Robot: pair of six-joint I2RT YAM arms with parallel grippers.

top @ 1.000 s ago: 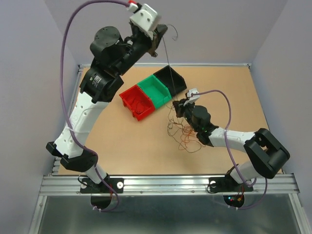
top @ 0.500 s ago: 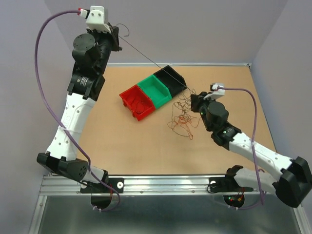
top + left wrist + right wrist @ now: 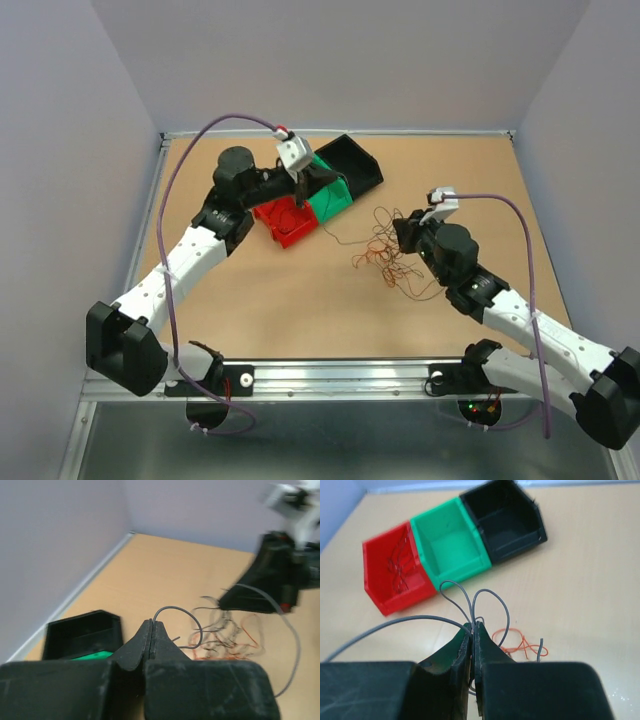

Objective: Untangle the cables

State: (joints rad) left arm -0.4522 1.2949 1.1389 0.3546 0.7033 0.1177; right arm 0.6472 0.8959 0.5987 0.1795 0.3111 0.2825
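Observation:
The cables (image 3: 390, 262) lie as a loose tangle of thin orange, red and dark wires on the table between the arms. My left gripper (image 3: 303, 190) hangs over the red and green bins. In the left wrist view it (image 3: 151, 625) is shut on one dark grey cable (image 3: 187, 614) that loops up from its tips. That cable trails slack across the table (image 3: 335, 238) toward the tangle. My right gripper (image 3: 403, 232) sits at the tangle's right edge. In the right wrist view it (image 3: 473, 626) is shut on looping dark grey cables (image 3: 492, 594). An orange cable (image 3: 520, 645) lies beyond it.
Three bins stand in a diagonal row at the back left: a red bin (image 3: 283, 228) holding some red wires (image 3: 400, 565), a green bin (image 3: 335, 197) and a black bin (image 3: 352, 163). Purple walls rise behind and beside the table.
My left arm has swung down from high at the back to well above the bins. The taut dark cable has gone slack. My right arm has drawn back to the right, dragging the tangle.

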